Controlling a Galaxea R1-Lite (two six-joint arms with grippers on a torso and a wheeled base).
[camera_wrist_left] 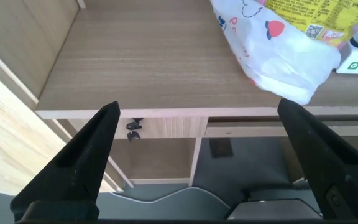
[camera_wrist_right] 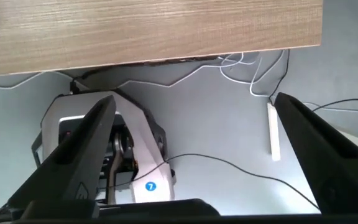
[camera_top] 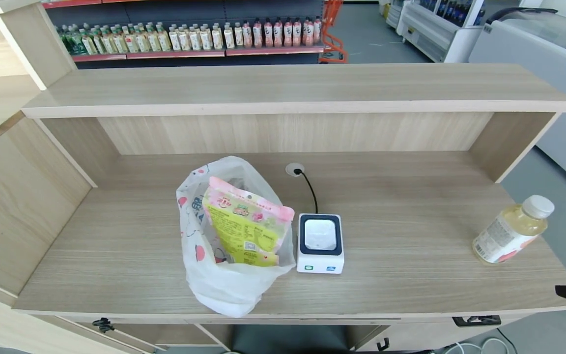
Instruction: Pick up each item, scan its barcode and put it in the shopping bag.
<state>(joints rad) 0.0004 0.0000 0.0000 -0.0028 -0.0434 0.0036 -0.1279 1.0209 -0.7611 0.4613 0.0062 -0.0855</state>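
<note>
Bag (camera_top: 224, 290): white shopping bag standing on the counter (camera_top: 410, 221), left of centre, mouth open and sagging toward the front edge.
Pouch (camera_top: 243, 226): pink and yellow snack pouch upright inside the bag, its top poking out of the mouth; this item counts as bagged.
Scanner (camera_top: 320, 255): small white box with a dark-framed window facing up, just beside the bag on its right; its cable (camera_top: 309, 189) runs back to a port in the counter.
Bottle (camera_top: 509, 233): pale drink bottle with a white cap, standing near the counter's right edge, well apart from the scanner and bag; not yet picked up.
Left gripper (camera_wrist_left: 199, 107): jaws spread wide, nothing between them; it hangs off the counter's front edge, just above the top's level, with the bag ahead.
Right gripper (camera_wrist_right: 196, 99): jaws spread wide and empty, low beyond the counter's edge, above the floor and loose cables.
Progress: by my reading, one item is in and one is left. The bottle needs grasping, a pass over the scanner window, then a drop into the bag.
</note>
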